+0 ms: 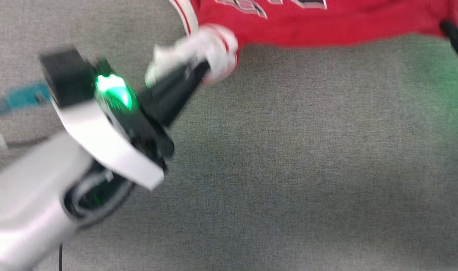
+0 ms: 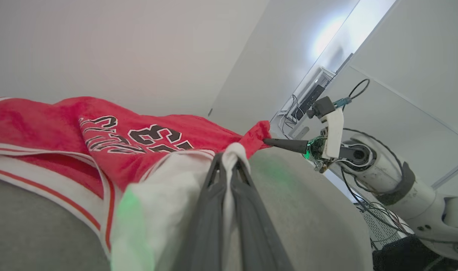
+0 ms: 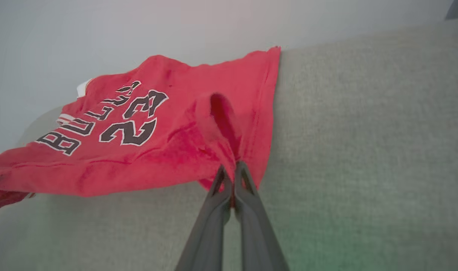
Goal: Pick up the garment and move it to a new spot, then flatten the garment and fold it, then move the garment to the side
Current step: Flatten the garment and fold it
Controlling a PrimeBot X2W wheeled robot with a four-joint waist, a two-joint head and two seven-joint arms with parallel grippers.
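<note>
**A:** What is the left gripper (image 1: 205, 70) doing at the lower left of the head view?

**B:** Its jaws are pinching a white sleeve end of the garment (image 1: 327, 22). I'm judging it soft, light and limp, so it needs holding by its edges.

**A:** And further up?

**B:** The one garment is stretching along the top edge, over the grey worktop (image 1: 289, 169). At the upper right, the right gripper (image 1: 453, 34) is clamping a red hem corner with its jaws pressed together. That's two grippers and two holds.

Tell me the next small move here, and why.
Probably draw both arms apart a little to pull the garment taut. The left end effector is shut on a white sleeve end and the right end effector on the red hem, while its near edge is held up off the grey surface.
</note>
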